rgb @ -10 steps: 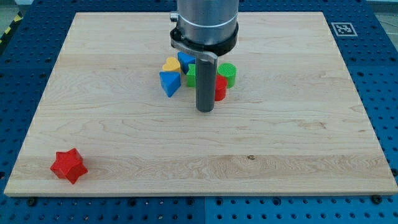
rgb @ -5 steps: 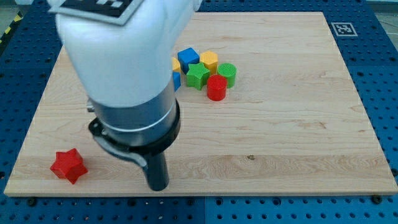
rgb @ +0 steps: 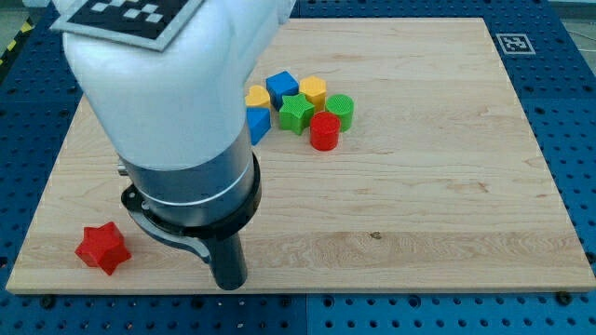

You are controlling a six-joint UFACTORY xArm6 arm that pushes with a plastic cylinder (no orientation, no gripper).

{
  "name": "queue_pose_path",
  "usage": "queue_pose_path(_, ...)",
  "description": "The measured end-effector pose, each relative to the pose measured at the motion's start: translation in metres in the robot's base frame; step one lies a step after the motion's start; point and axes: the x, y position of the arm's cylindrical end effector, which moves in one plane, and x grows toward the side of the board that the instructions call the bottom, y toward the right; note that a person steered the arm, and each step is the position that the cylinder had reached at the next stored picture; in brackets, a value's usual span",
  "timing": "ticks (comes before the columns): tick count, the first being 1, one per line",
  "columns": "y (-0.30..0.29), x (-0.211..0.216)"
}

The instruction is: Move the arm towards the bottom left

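My tip (rgb: pixel 230 284) stands near the bottom edge of the table (rgb: pixel 447 205), left of the middle of the view. The end effector is a plain dark rod with no jaws to open or shut, and it holds nothing. The rod's long axis runs upright, pointing straight down at the wood, and its rounded lower end meets the board just above the front rim. Above it sit a black collar and a grey cylinder, then a bulky white housing that fills the upper left of the view.

The red star block (rgb: pixel 101 247) lies to the view's left of my tip, near but apart from it, close to the bottom left corner. Its surface looks ribbed, like printed plastic.

The other blocks cluster well apart, toward the view's top: a blue wedge-like block (rgb: pixel 258 122), partly hidden by the arm, a yellow block (rgb: pixel 257 95) whose shape I cannot tell, a blue cube (rgb: pixel 282 87), a yellow hexagon-like block (rgb: pixel 313 90), a green star block (rgb: pixel 296 113), a green cylinder (rgb: pixel 340 111) and a red cylinder (rgb: pixel 324 131).

The table is pale wood with a lengthwise grain.
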Motion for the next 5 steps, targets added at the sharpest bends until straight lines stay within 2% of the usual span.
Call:
queue_pose_path(3,-0.001,0.001)
queue_pose_path(5,-0.077,0.000)
